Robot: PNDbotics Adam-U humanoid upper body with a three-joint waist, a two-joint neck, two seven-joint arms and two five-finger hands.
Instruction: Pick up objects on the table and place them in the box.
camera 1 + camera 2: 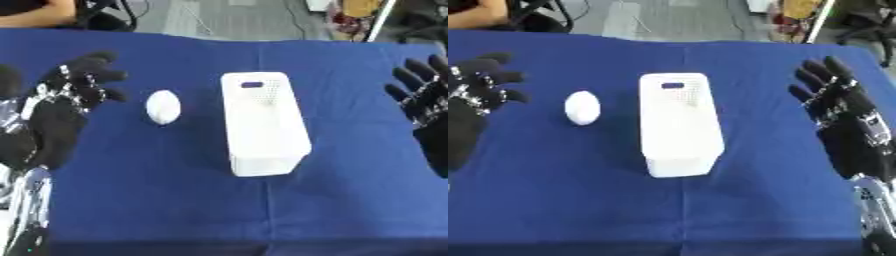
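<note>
A white egg-shaped object (163, 106) lies on the blue table, just left of a tall white box (262, 121) with a slot handle near its far end. My left hand (61, 107) hovers left of the egg, fingers spread and relaxed, holding nothing. At the right side my right hand (842, 117) is raised with straight fingers, well apart from the box and holding nothing.
The blue cloth (175, 200) covers the whole table. Beyond the far edge lie grey floor, cables and chair legs, and a person's arm shows at the top left corner.
</note>
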